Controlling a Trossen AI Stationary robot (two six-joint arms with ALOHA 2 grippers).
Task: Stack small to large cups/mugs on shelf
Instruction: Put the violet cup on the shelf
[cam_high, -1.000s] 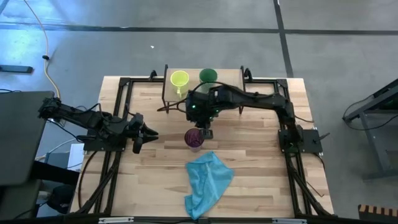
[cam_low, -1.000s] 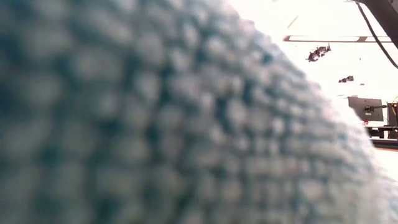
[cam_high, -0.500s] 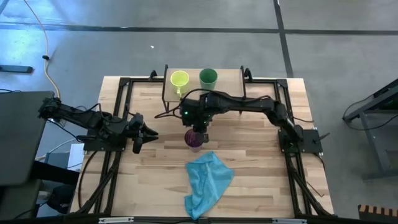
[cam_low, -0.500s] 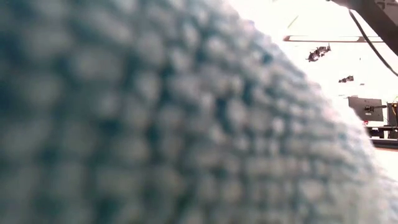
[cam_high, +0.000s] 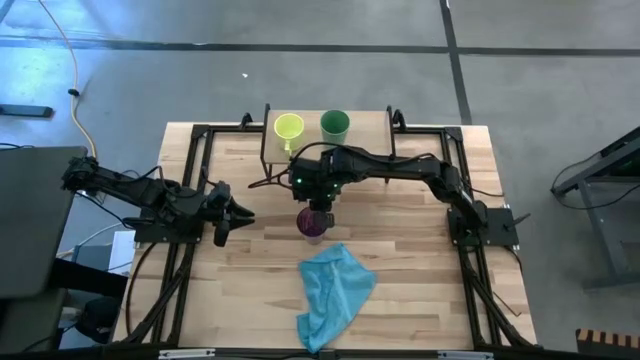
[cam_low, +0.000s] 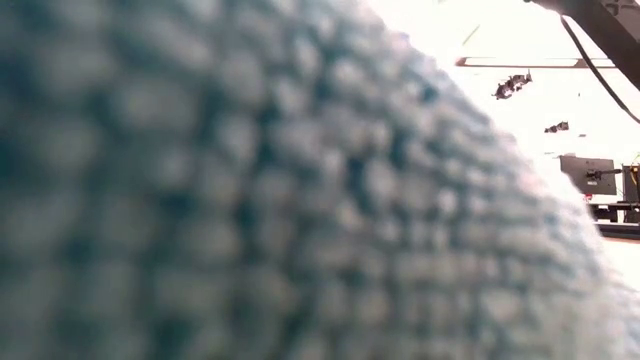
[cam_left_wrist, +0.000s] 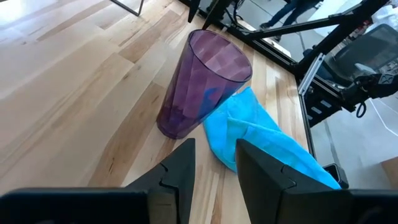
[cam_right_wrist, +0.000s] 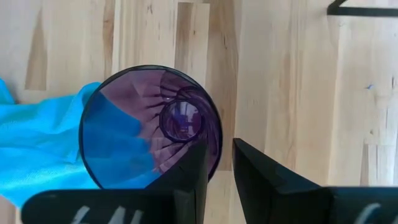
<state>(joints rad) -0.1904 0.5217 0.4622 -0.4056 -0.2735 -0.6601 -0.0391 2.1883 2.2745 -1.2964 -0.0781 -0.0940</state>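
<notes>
A translucent purple cup (cam_high: 312, 224) (cam_left_wrist: 199, 87) stands upright on its base on the tabletop. My right gripper (cam_high: 322, 208) (cam_right_wrist: 219, 171) hangs over its far rim, pointing steeply down and open by a narrow gap. One finger is above the inside of the purple cup (cam_right_wrist: 143, 124) and one beyond its rim, and I see no touch. A yellow-green mug (cam_high: 289, 127) and a green cup (cam_high: 335, 124) stand on the shelf (cam_high: 370, 128) at the far edge. My left gripper (cam_high: 240, 216) (cam_left_wrist: 214, 168) waits left of the purple cup, open and with nothing in it.
A light blue cloth (cam_high: 335, 290) (cam_left_wrist: 261, 137) lies crumpled just near-side of the purple cup. The same cloth (cam_low: 250, 200) fills nearly all of the low view. Black frame rails (cam_high: 190, 200) run along the table's left and right sides.
My right gripper has come down and a little toward the table's near edge, ending over the purple cup. It has kept still for the last half second. The green cup on the shelf, partly covered by the arm before, now shows whole.
</notes>
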